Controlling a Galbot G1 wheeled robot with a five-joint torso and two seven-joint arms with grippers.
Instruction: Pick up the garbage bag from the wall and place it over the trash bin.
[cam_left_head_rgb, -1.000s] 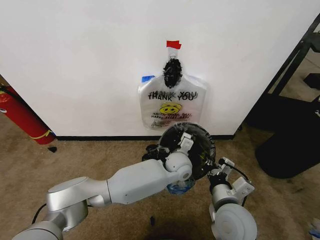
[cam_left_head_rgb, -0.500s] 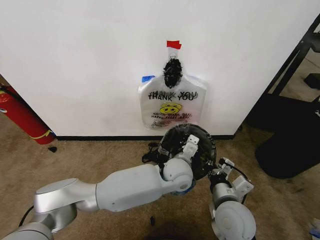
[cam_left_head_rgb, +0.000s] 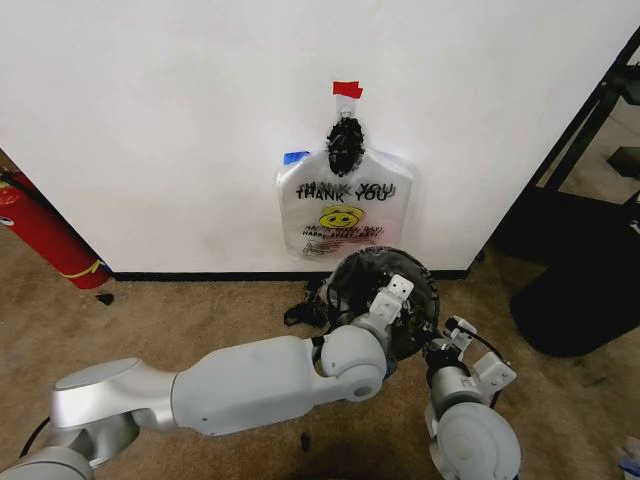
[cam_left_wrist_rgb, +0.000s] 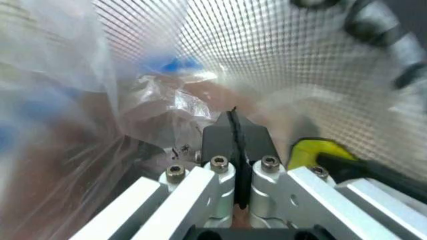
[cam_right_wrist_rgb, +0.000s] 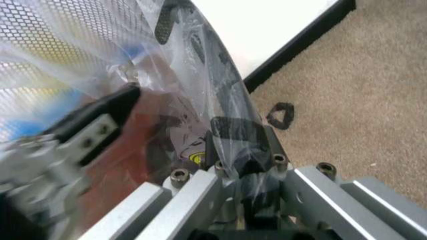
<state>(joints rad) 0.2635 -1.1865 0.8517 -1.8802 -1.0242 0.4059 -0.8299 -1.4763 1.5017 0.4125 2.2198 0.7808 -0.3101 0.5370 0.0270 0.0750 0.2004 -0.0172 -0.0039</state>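
Note:
The garbage bag (cam_left_head_rgb: 342, 205), whitish with "THANK YOU" and a yellow smiley, hangs flat on the wall under a strip of red tape. Just below it the black mesh trash bin (cam_left_head_rgb: 418, 290) stands on the carpet, with a second see-through plastic bag (cam_left_wrist_rgb: 160, 100) inside it. My left arm reaches across into the bin, and my left gripper (cam_left_wrist_rgb: 233, 125) is near the height of its rim with its fingertips pressed together against the film. At the bin's near right rim my right gripper (cam_right_wrist_rgb: 239, 135) is shut on the edge of that plastic, which drapes over its fingers (cam_left_head_rgb: 447, 342).
A red fire extinguisher (cam_left_head_rgb: 40, 230) leans at the wall on the far left. Black furniture (cam_left_head_rgb: 580, 280) stands on the right. Small dark scraps (cam_left_head_rgb: 300, 312) lie on the carpet left of the bin.
My left arm has pushed farther to the right and up toward the bin's rim. The right gripper has stayed at the rim, and the wall bag has not moved.

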